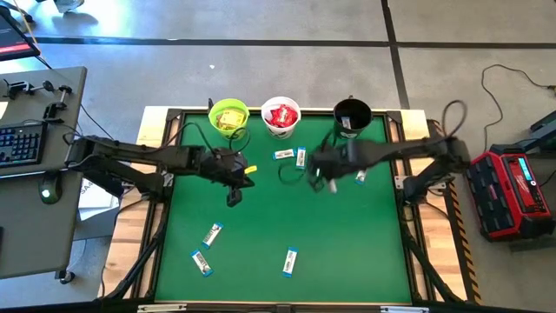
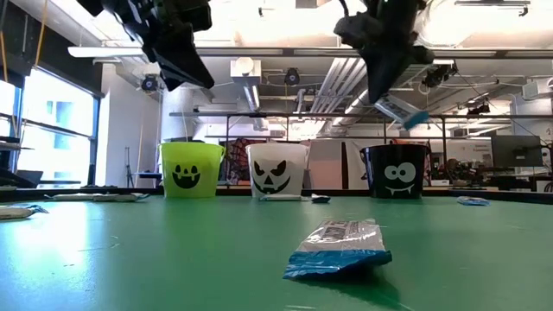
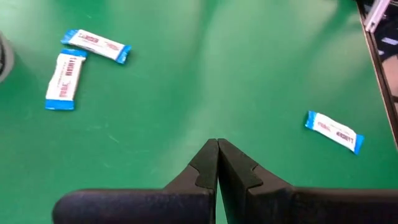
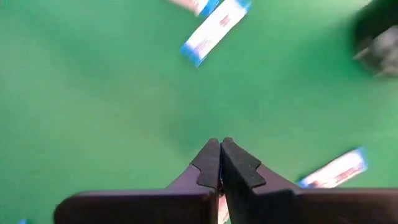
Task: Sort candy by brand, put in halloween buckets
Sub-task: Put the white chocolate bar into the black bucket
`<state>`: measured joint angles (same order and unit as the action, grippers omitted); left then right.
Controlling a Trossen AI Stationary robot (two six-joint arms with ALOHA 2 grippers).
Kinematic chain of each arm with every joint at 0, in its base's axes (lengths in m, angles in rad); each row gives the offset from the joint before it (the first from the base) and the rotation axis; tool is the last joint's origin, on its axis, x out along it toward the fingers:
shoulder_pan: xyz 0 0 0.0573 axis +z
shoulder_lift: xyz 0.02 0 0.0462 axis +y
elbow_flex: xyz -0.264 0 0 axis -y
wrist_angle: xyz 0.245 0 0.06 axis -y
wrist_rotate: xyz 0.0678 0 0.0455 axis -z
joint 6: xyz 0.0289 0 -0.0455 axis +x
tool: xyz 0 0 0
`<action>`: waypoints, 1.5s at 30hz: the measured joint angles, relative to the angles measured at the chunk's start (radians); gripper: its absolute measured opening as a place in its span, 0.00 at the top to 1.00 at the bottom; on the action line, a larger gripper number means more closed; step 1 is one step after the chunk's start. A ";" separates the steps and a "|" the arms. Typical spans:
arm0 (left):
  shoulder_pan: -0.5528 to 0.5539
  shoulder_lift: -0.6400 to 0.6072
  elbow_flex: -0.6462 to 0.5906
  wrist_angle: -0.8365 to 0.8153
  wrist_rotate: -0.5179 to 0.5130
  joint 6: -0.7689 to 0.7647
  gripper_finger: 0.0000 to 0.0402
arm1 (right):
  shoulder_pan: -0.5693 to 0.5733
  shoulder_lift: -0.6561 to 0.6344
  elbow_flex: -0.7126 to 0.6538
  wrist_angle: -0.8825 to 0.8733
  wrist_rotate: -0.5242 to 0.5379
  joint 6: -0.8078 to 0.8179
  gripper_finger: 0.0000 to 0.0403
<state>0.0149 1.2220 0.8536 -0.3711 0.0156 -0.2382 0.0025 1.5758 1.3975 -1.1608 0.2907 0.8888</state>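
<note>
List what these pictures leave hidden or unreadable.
- Black bucket: contents behind its wall, low view.
- Blue-and-white bars: print too small, high view.
- Yellow piece by the left arm: on the table or lifted, too small to tell, high view.

green worktop (image 1: 347, 252) w/ black frame. at far edge, 3 buckets in a row: lime green (image 1: 229, 116), white (image 1: 281, 116), black (image 1: 352, 116). blue-and-white bars lie flat on the mat: two touching near the white bucket (image 1: 291, 156), one by the black bucket (image 1: 360, 176), three toward the near edge (image 1: 291, 261).
</note>
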 joint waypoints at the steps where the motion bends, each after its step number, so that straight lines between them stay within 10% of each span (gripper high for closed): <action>1: 0.006 0.000 0.000 0.000 -0.001 0.000 1.00 | -0.043 -0.020 0.000 0.001 0.009 -0.035 1.00; 21: 0.139 0.000 0.000 0.003 -0.003 -0.022 1.00 | -0.857 -0.048 0.000 0.320 -0.037 -0.700 1.00; 45: 0.176 0.001 0.000 -0.012 -0.002 -0.048 1.00 | -0.932 0.075 -0.219 0.469 -0.193 -0.650 1.00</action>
<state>0.1905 1.2227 0.8536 -0.3832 0.0135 -0.2864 -0.9298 1.6508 1.1781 -0.6913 0.0974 0.2392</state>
